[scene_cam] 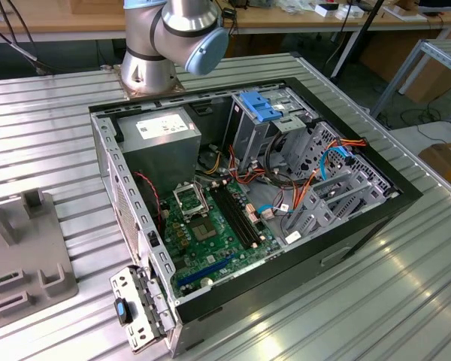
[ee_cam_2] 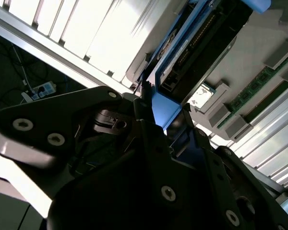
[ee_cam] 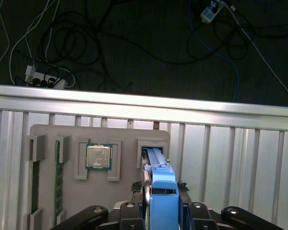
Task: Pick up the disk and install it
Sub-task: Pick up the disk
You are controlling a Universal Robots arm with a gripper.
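Well, the disk [ee_cam: 161, 201], a flat silver-grey metal slab framed by bright blue plastic rails, stood on edge in the first wrist view. Its far end seemed to sit down in a narrow slot of the pale grey moulded holder tray [ee_cam: 48, 132]. The black two-fingered gripper [ee_cam: 159, 188] had it: jaws drawn narrow, one pad pressed to each flat side, no gap that I could make out.

The pick-up, by my reckoning, was hardly begun, since the disk looked seated in its slot. Doing it well meant a square hold on both flat sides and a pull straight along the slot, with no tilt, or the rails could bind on the slot walls. Just beside that slot lay a square silver processor chip [ee_cam: 99, 156], and farther over a long green memory stick [ee_cam: 58, 177], so no sideways swing. The tray rested on the ribbed aluminium table [ee_cam: 230, 158], at the exterior view's left, well apart from the open black computer case [scene_cam: 248, 188].
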